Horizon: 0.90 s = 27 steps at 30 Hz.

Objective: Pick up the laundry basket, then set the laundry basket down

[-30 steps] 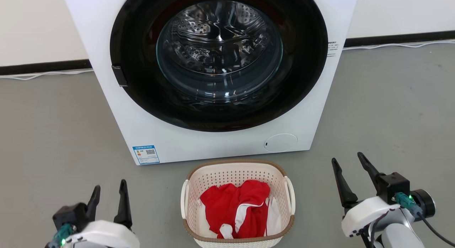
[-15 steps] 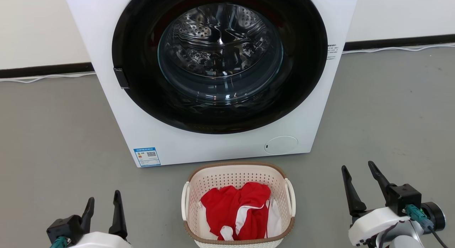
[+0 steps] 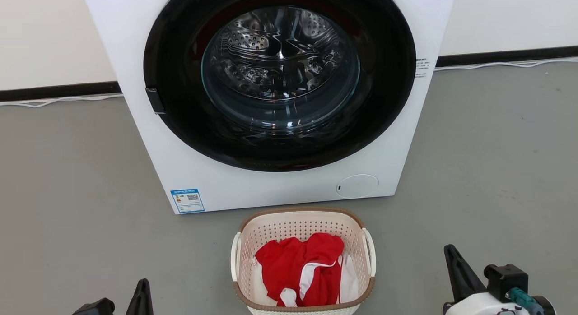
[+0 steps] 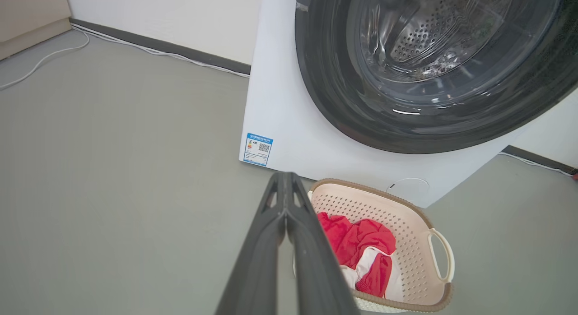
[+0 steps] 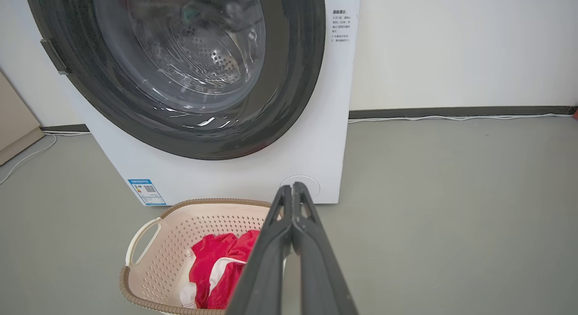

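Left wrist view had my left gripper [image 4: 285, 177] with its two dark fingers pressed together, nothing between them; the right wrist view showed the right gripper [image 5: 292, 187] the same, tips touching and empty. Inward of each, between the two and touching neither, the laundry basket [image 4: 402, 233] stood upright on the grey floor [image 4: 113, 179], a crumpled red-and-white garment [image 4: 356, 243] lying inside it. That fitted a basket waiting to be lifted as well as one lifted and put down again; I could not tell which.

As I judged it, fingers brought together like that could not hook the white side handles [image 5: 140, 240], so any lift would fail unless they parted. The basket looked light and its handles slender, so uneven pull from the two arms could tilt it and spill the garment. A careless sweep of either arm could clip the brown rim [image 5: 212, 201] and skid it over the smooth floor.

Just past the basket's far rim stood the white washing machine [image 4: 289, 103], its dark round glass door [image 4: 433, 57] shut as far as I could tell; a push forward would knock the basket against that front panel. Farther out, a white cable [image 4: 40, 62] ran along the skirting, well clear of both arms.
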{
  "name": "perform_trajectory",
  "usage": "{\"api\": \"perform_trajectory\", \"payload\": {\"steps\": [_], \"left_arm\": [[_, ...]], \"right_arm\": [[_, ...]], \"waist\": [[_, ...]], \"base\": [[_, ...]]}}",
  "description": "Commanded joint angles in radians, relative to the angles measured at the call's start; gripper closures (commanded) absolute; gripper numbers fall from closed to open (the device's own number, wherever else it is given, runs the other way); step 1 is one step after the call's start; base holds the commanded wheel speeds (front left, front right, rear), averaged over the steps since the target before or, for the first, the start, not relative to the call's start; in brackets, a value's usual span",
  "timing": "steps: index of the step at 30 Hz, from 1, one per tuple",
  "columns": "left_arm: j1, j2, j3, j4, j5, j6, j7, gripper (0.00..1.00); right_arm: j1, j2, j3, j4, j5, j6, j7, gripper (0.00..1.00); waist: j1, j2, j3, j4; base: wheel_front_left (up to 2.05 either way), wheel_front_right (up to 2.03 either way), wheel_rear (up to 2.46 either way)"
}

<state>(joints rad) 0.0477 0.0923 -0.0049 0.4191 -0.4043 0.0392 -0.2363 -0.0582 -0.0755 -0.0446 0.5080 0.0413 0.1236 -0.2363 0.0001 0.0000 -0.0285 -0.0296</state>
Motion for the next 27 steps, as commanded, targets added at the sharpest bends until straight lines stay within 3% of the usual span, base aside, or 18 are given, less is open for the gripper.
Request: {"api": "perform_trajectory", "payload": {"steps": [1,8,27], "left_arm": [[-0.032,0.010,0.008,-0.027,-0.030,-0.007,0.009,1.00],[-0.039,0.006,0.014,-0.038,-0.108,-0.018,0.030,1.00],[-0.059,-0.002,0.031,-0.062,-0.295,-0.044,0.084,1.00]], "right_arm": [[-0.035,-0.008,-0.009,-0.026,0.037,0.000,0.012,1.00],[-0.032,-0.005,-0.009,-0.046,0.141,0.001,0.031,1.00],[-0.034,0.000,-0.017,-0.085,0.384,0.002,0.083,1.00]], "waist": [[0.0017,0.0000,-0.001,0.001],[0.0000,0.0000,0.003,0.002],[-0.0001,0.0000,0.008,0.007]], "base": [[0.00,0.00,0.00],[0.00,0.00,0.00],[0.00,0.00,0.00]]}}
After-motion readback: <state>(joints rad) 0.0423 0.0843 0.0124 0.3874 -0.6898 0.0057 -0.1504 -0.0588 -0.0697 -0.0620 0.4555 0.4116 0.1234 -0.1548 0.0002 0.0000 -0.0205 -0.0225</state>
